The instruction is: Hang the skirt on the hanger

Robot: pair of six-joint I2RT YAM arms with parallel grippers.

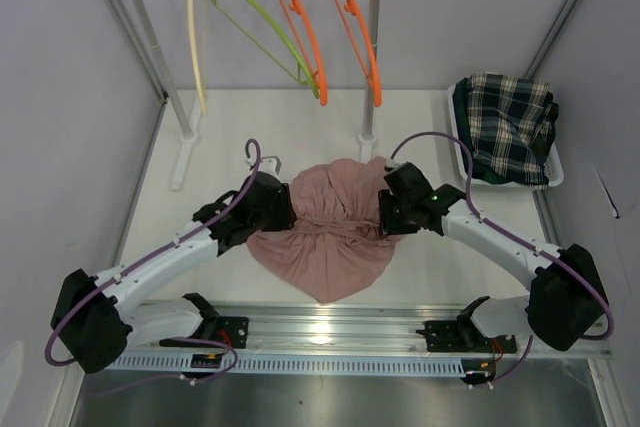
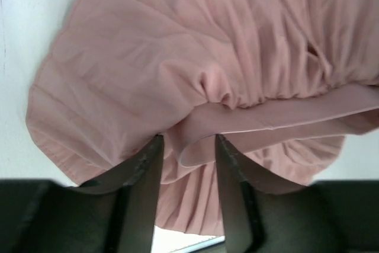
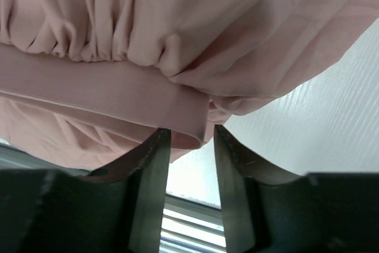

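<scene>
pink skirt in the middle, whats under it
Only the white table shows around the pink skirt. The wrist views show more of its own fabric folded beneath the waistband. Anything lying flat under the cloth is covered and cannot be seen.

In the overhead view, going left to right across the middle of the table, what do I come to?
left gripper → pink skirt → right gripper → white basket holding the plaid cloth

No readable text, no legible labels, brand marks, numbers or signs in any view
</scene>
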